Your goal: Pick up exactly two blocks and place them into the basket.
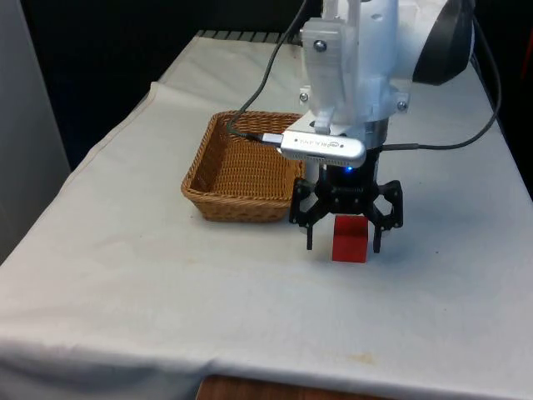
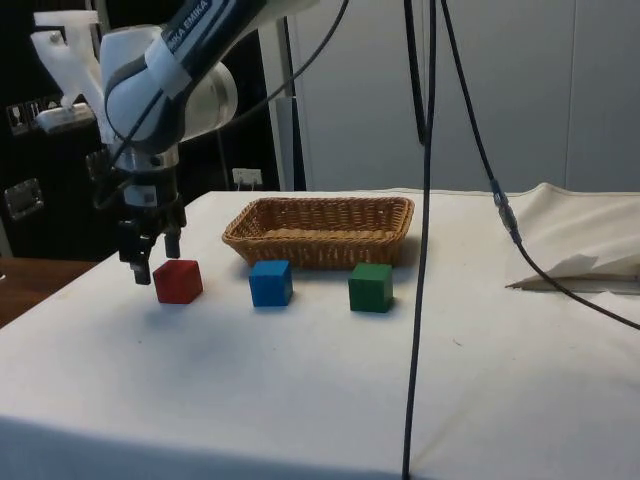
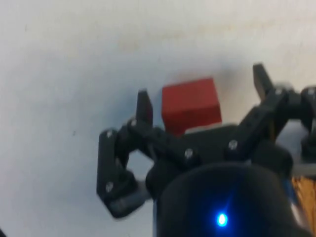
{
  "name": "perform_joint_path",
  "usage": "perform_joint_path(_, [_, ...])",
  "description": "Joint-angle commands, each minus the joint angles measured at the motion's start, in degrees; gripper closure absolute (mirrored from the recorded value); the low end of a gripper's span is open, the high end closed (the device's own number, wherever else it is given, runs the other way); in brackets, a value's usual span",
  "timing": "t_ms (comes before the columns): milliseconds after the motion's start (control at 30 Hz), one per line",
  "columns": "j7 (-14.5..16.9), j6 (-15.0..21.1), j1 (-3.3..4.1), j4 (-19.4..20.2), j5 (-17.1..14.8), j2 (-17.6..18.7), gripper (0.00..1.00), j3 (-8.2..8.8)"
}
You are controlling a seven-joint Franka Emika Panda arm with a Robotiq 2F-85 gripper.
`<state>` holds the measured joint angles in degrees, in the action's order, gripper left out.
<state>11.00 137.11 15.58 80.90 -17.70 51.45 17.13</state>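
Over the red block (image 1: 350, 238) hangs the gripper (image 1: 343, 243), jaws spread wide, one finger either side, neither touching it, nothing held. That block sits on the white-clothed worktop (image 1: 166, 283), just off the wicker basket (image 1: 241, 171) toward the front view's right. From the side, blue block (image 2: 271, 283) and green block (image 2: 371, 287) line up with the red one along the basket's near wall, each apart from its neighbour.

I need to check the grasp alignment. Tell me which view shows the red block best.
Wrist view: the red block sits between the open claw. Side view shows it beside the claw; front view has it almost fully visible.
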Motion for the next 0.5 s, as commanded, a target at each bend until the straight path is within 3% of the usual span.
perform_joint_path(0, [0.97, 0.06, -0.29, 0.86, -0.86, -0.86, 0.00, -0.57])
perform_joint_path(33, [0.57, -0.06, -0.06, 0.17, -0.57, -0.11, 0.00, 0.00])
perform_joint_path(267, [2.69, -1.26, 0.23, 4.13, -1.78, -4.01, 0.00, -0.34])
perform_joint_path(300, [2.29, -1.55, 0.29, 3.27, -1.49, -3.32, 0.00, -0.06])
perform_joint_path(467, [3.09, -1.15, 0.57, 7.05, -1.89, -5.90, 0.00, -0.80])
